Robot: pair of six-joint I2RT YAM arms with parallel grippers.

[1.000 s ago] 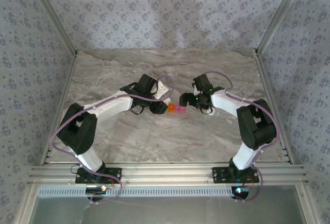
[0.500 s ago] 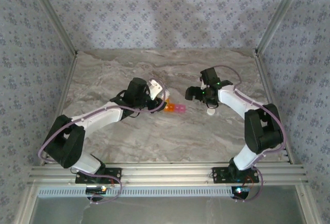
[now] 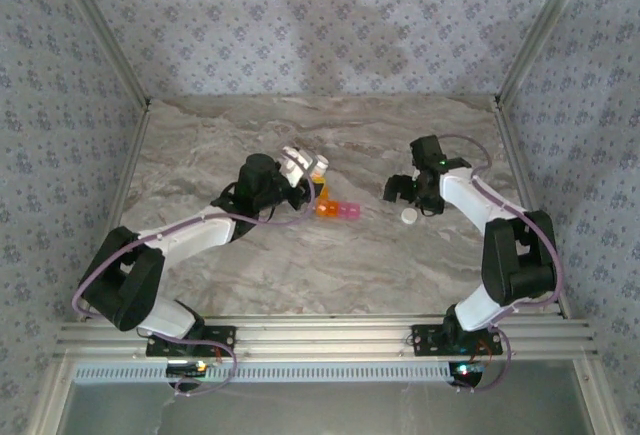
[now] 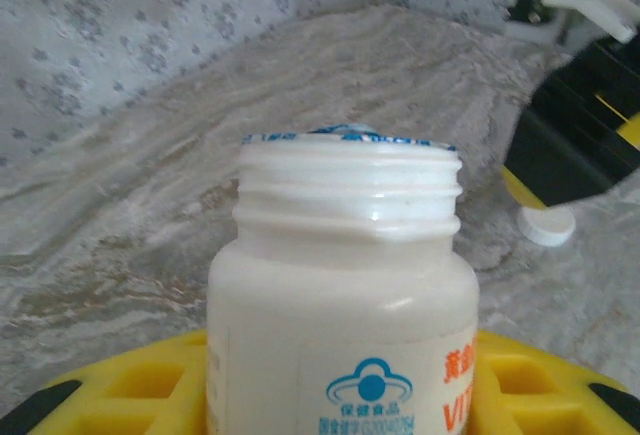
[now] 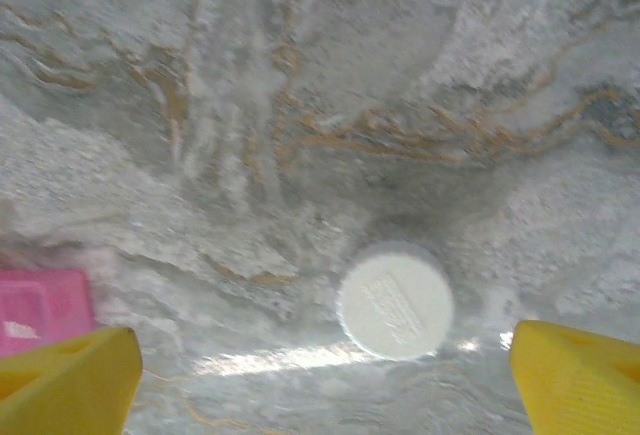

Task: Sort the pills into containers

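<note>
My left gripper (image 4: 340, 400) is shut on a small white bottle (image 4: 340, 285) with orange print; its threaded mouth is uncapped. In the top view the bottle (image 3: 318, 167) hangs in the left gripper (image 3: 306, 171) just behind the containers. These are an orange compartment (image 3: 325, 209) joined to a pink one (image 3: 347, 212), standing mid-table. The bottle's white cap (image 5: 395, 302) lies flat on the marble. My right gripper (image 5: 325, 385) hovers open over it, yellow fingertips (image 5: 70, 385) wide apart. The pink container's edge (image 5: 40, 305) shows at the left. The pills are hidden.
The marble table (image 3: 300, 265) is boxed in by patterned walls and aluminium posts (image 3: 105, 50). The cap (image 3: 408, 216) rests right of the containers, below the right gripper (image 3: 396, 190). The right gripper's black and yellow body (image 4: 575, 135) looms beyond the bottle.
The two grippers have drawn apart. The right gripper moved right, leaving the cap on the table. The left gripper carried the open bottle up and a little back.
</note>
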